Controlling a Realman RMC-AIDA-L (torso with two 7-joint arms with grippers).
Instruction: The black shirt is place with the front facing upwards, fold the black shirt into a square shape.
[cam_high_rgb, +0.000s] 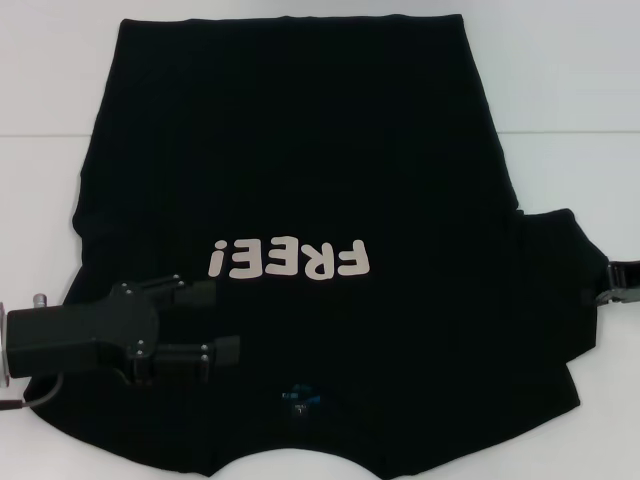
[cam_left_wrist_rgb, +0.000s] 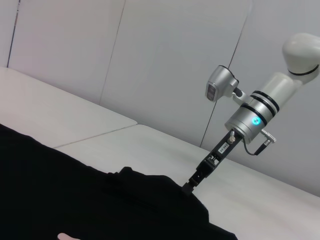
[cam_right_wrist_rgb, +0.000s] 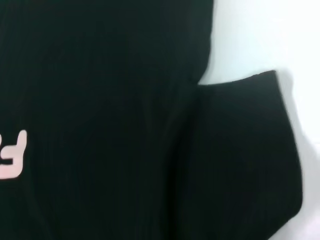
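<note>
Left hand gapes over black shirt on white table; right hand's state unclear

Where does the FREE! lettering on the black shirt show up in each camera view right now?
Head view: the lettering reads upside down at mid-frame on the black shirt, just beyond the left gripper.
Left wrist view: only a pale sliver at the bottom edge.
Right wrist view: a single letter at the left edge.
Shared landmark: the shirt's sleeve near the right gripper, also seen at and.
</note>
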